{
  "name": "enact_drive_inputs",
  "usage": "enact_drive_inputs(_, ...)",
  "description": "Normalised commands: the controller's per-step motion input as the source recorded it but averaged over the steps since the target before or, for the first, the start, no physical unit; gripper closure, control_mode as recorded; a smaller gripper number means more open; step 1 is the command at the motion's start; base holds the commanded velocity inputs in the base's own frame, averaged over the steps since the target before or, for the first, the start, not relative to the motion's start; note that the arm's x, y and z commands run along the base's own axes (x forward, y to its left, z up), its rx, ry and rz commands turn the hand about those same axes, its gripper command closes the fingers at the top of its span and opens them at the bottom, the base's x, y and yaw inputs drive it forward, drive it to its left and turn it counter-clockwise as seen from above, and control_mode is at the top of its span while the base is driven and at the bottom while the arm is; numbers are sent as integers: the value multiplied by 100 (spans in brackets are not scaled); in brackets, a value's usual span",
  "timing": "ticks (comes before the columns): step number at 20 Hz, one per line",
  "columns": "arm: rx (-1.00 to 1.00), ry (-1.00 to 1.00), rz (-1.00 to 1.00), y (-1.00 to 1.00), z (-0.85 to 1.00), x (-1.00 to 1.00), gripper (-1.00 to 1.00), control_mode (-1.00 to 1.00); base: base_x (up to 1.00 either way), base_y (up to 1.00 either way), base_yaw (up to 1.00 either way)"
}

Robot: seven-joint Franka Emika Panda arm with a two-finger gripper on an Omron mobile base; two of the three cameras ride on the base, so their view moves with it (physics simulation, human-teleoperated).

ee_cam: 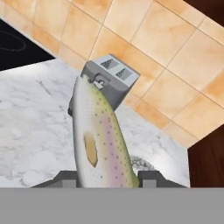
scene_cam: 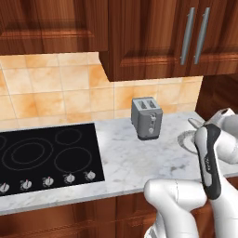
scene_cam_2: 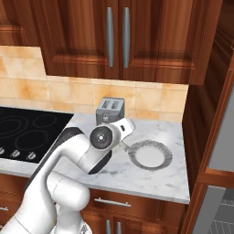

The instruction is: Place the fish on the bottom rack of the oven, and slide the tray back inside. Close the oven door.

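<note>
Even, bright rendered light; soft shadows, coarse pixels.

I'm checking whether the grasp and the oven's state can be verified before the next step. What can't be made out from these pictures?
- Fish: its lower end is cut off at the bottom of the hand view, so the contact with the gripper is hidden.
- Gripper in both base views: the arm's own links cover it.
- Plate: its near left rim is hidden by the arm in the right base view.
- Oven at the lower right edge of the right base view: cut off, too little to judge.
</note>
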Motion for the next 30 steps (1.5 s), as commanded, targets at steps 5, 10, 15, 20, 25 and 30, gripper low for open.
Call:
enact_drive_inputs(5, -4, -3, 0, 15, 11, -37, 100, -100, 0, 0, 0)
enact_drive_inputs(10, -6, 14, 0, 19, 0, -30, 100, -100, 0, 0, 0)
enact_drive_inputs(15, -4, 7, -1, 0, 0, -49, 100, -100, 0, 0, 0)
enact_drive_inputs(20, -4, -1, -14, 1, 0, -55, 100, -100, 0, 0, 0)
enact_drive_inputs(25, -2, -4, -9, 20, 0, -12, 100, -100, 0, 0, 0)
enact_drive_inputs(30, -1, 0, -2, 12, 0, 0, 100, -100, 0, 0, 0)
